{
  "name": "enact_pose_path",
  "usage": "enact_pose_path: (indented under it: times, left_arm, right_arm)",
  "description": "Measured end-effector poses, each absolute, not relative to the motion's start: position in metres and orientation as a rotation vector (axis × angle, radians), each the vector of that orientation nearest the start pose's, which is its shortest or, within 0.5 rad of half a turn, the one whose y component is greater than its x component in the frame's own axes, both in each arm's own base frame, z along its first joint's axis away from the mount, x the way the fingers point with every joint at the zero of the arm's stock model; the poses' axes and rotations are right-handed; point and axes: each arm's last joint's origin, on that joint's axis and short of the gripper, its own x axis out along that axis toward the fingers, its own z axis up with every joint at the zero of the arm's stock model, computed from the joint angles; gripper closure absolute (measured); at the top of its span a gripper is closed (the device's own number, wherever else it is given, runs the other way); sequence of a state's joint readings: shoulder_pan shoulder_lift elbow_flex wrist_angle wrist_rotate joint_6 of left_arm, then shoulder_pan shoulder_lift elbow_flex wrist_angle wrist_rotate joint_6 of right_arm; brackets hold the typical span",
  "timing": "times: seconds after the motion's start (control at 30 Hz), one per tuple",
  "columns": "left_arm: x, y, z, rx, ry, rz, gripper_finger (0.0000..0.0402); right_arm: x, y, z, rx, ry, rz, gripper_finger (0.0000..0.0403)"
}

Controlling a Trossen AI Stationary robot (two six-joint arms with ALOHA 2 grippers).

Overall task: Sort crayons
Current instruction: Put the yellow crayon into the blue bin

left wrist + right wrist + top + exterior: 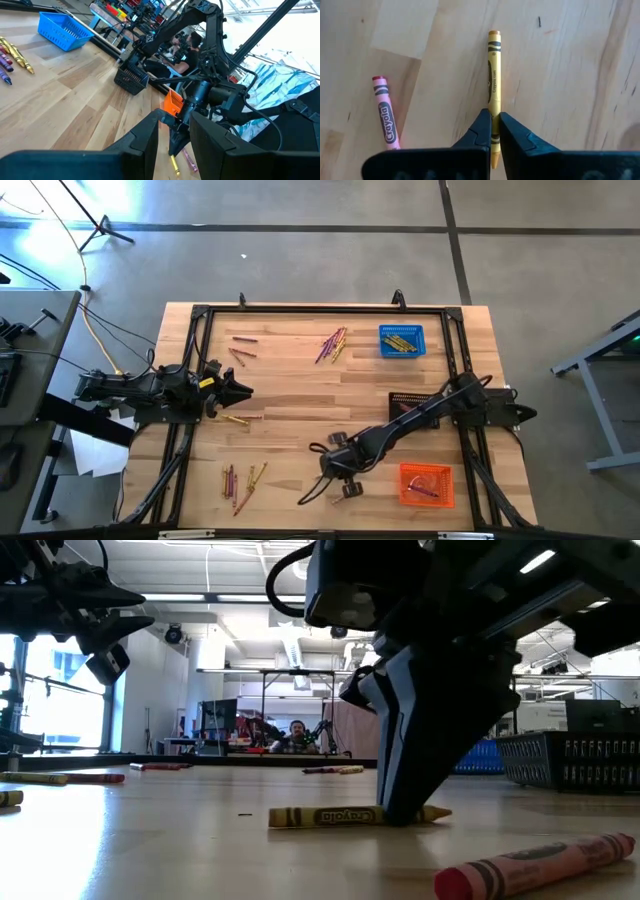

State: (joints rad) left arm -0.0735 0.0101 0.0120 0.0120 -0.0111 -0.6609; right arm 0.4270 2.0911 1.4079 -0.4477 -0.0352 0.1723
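A yellow crayon lies flat on the wooden table, with a pink crayon loose beside it. My right gripper has come down on the yellow one near the table's front middle and is shut on it. Other crayons lie in loose groups at the far middle, far left and near left. My left gripper waits open at the table's left side, held level above the wood and touching nothing. My right gripper pinches the yellow crayon between its two fingers, by its two long sides near the pointed end. The fingers slant steeply down from above. The crayon lies level on the table, its flat end pointing away from the fingers.
A blue basket holding yellow crayons stands at the far right. An orange basket with purple crayons stands at the near right. A black basket sits partly under my right arm. Bare wood lies in the table's middle.
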Motion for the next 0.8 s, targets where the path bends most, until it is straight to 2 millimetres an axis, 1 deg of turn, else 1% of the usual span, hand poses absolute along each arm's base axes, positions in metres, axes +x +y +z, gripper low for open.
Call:
enact_pose_path:
  times: [0.13,0.33,0.43,0.53,0.67,0.73,0.8]
  left_arm:
    - [0.097,-0.007,0.168,-0.661,0.007,-0.065,0.0302]
    - [0.097,-0.007,0.168,-0.661,0.007,-0.065,0.0302]
    - [0.097,-0.007,0.168,-0.661,0.007,-0.065,0.0302]
    - [0.097,-0.007,0.168,-0.661,0.007,-0.065,0.0302]
    - [0.097,-0.007,0.168,-0.661,0.008,-0.065,0.0302]
    - [0.097,-0.007,0.168,-0.661,0.007,-0.065,0.0302]
    - [0.097,-0.007,0.168,-0.661,0.008,-0.064,0.0302]
  right_arm:
    - [0.383,0.169,0.145,-0.092,1.135,0.333,0.0395]
    - [0.382,0.149,0.176,-0.133,1.076,0.354,0.0395]
    - [0.374,0.133,0.192,-0.166,1.119,0.338,0.0395]
    - [0.360,0.112,0.214,-0.236,1.181,0.260,0.0395]
    - [0.338,0.072,0.247,-0.277,1.243,0.120,0.0395]
    - [0.323,0.048,0.255,-0.257,1.257,0.046,0.0395]
    - [0.301,0.021,0.255,-0.222,1.269,-0.010,0.0395]
